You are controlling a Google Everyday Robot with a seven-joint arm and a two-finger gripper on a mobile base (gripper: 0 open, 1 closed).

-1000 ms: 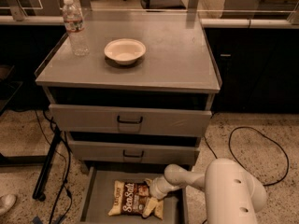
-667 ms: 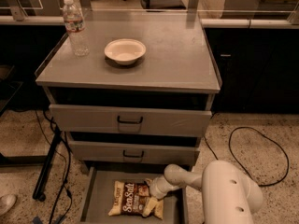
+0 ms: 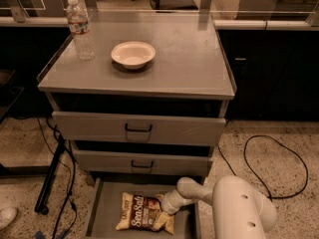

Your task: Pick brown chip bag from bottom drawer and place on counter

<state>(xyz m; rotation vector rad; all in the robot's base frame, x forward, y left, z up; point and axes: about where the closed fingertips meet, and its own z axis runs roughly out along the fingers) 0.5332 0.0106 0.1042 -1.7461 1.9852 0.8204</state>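
The brown chip bag lies flat in the open bottom drawer, its white "Sea Salt" lettering facing up. My gripper reaches down from the white arm at the lower right and sits at the bag's right end, over its cream-yellow corner. The counter is the flat grey top of the cabinet above.
A white bowl and a water bottle stand on the counter's left half. Two upper drawers with black handles are closed above the open one. Black cables lie on the floor to the right, a stand leg to the left.
The arm has shifted slightly, with the gripper staying at the bag's right end. The bag lies in the same place in the drawer.
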